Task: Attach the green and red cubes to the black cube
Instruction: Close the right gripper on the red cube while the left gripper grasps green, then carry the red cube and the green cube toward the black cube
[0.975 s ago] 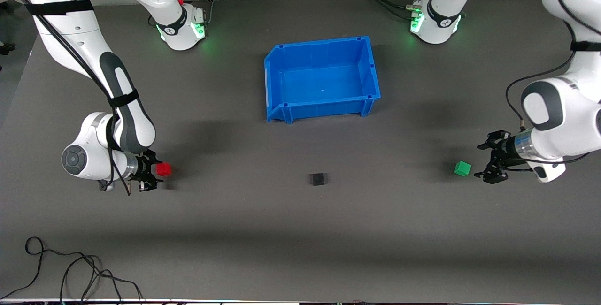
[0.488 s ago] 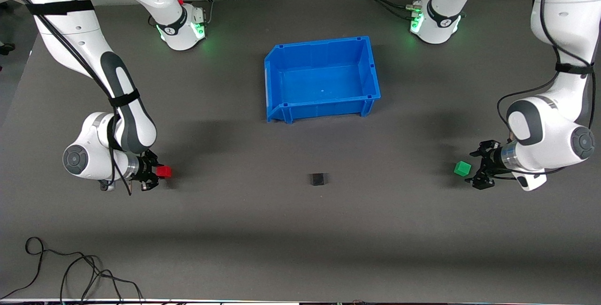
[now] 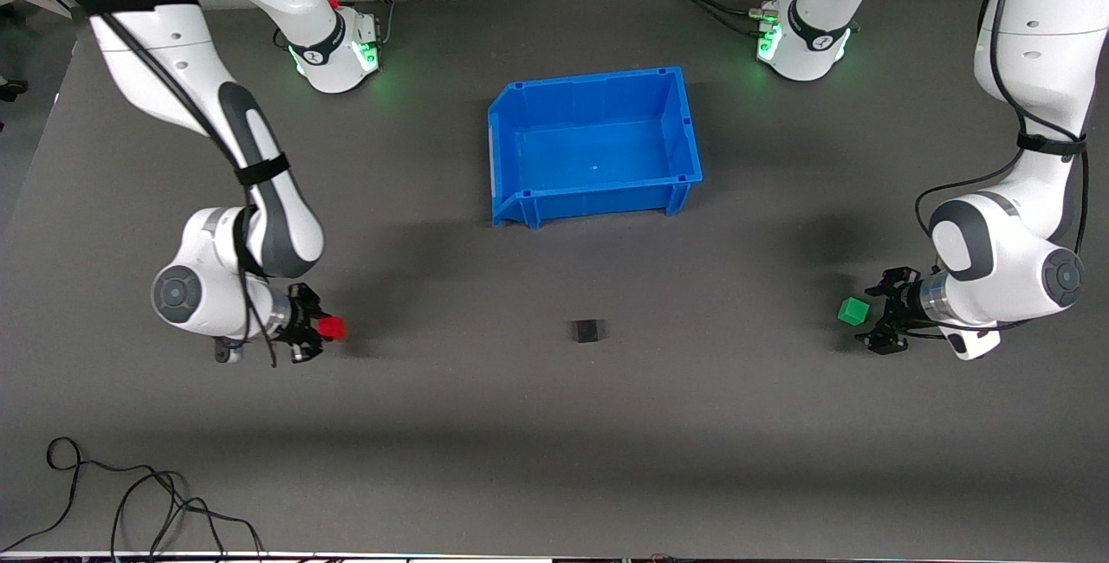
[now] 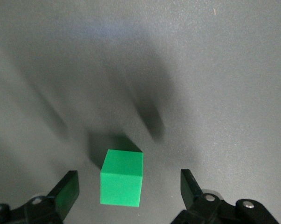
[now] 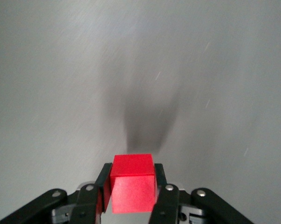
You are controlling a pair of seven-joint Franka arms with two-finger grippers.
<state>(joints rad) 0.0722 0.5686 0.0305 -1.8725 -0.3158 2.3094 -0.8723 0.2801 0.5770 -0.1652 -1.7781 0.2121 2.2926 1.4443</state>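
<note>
Grey matte desk [image 3: 554, 424], blue bin [image 3: 594, 144] toward the arms' bases, cable coil at the camera-side corner by the right arm's end.

Right claw [image 3: 321, 331]: clamped narrow on the red cube [image 3: 330, 328], held toward the right arm's end of the desk; the right wrist view shows the cube [image 5: 132, 183] seated square between the fingers [image 5: 101, 186]. It's clear of the desk.

Left claw [image 3: 873, 312]: spread wide, low, just beside the green cube [image 3: 853, 311], which sits on the desk toward the left arm's end. In the left wrist view the cube [image 4: 122, 177] lies between the fingers [image 4: 65, 192], off-centre, closer to one finger, touching neither.

Black cube [image 3: 587, 331]: alone mid-desk, closer to the camera than the bin, well apart from both claws.

Step in hand, as I read it: left claw grasps green. To do it well: centre on the cube before closing so it doesn't get shoved or twisted, take it on flat faces, leave the mating face exposed toward black.

Hard to make out: any magnets or connectors on the cube faces; black cube barely stands out against the mat.
</note>
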